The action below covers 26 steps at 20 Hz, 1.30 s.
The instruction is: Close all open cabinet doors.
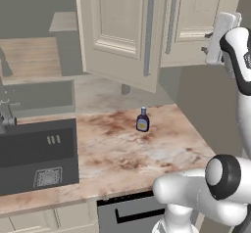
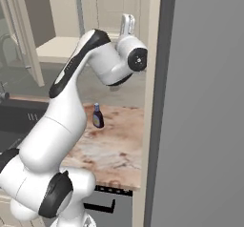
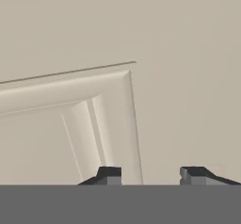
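Two cabinet doors [image 1: 122, 26] hang above the counter [image 1: 122, 153] in the left base view. The left door stands swung out over the counter, its long grey bar handle [image 1: 148, 36] facing the camera; its top is cut off by the frame edge. The right door [image 1: 196, 21] lies further back, and whether it sits fully flush cannot be told; the arm hides its right edge.

The gripper [image 3: 150, 173] is raised to the level of these doors, at the right of the left base view. In the hand view its two dark tips point at a cream panel with raised moulding, close up; the corner of the moulding lies just above the left tip. Whether the tips touch the panel cannot be told. The jaws stand open with nothing gripped between them.

A small dark bottle [image 1: 142, 120] with a yellow label stands upright on the counter below the open door. A dark sink [image 1: 39, 153] is set into the counter at the left, partly cut off. In the right base view a tall grey panel [image 2: 205, 107] blocks the right half of the scene.
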Tool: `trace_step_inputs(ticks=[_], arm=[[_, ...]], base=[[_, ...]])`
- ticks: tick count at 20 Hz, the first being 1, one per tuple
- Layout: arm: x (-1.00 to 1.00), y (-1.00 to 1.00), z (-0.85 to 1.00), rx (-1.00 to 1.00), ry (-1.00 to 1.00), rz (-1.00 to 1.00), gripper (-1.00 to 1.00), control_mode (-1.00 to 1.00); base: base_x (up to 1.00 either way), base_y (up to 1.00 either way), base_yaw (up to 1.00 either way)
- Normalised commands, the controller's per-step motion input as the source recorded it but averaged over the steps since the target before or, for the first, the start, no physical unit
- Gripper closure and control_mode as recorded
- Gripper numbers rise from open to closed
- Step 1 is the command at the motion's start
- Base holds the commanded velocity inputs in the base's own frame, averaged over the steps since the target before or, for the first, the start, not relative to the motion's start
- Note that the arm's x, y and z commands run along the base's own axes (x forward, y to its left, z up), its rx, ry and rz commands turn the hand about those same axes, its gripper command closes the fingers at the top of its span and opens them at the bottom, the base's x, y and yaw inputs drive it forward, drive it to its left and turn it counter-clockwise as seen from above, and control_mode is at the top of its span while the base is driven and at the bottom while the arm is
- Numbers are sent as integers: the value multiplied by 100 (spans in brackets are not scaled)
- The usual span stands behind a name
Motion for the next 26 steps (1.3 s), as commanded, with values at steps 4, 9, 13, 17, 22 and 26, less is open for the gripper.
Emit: trace_step_inputs(ticks=[4, 9, 13, 17, 22, 26], arm=[[74, 100, -51, -9, -9, -7, -100, -100], [14, 100, -20, -16, -7, -13, -100, -100], [-40, 100, 4, -18, -12, -2, -100, -100], [-77, 95, 24, -16, -16, 0, -100, -100], [-89, 67, 17, -13, -10, 0, -100, -100], [-100, 16, 19, -5, -8, -1, -100, -100]], base=[[0, 0, 0], [0, 0, 0], [0, 0, 0], [0, 0, 0], [0, 0, 0], [0, 0, 0]])
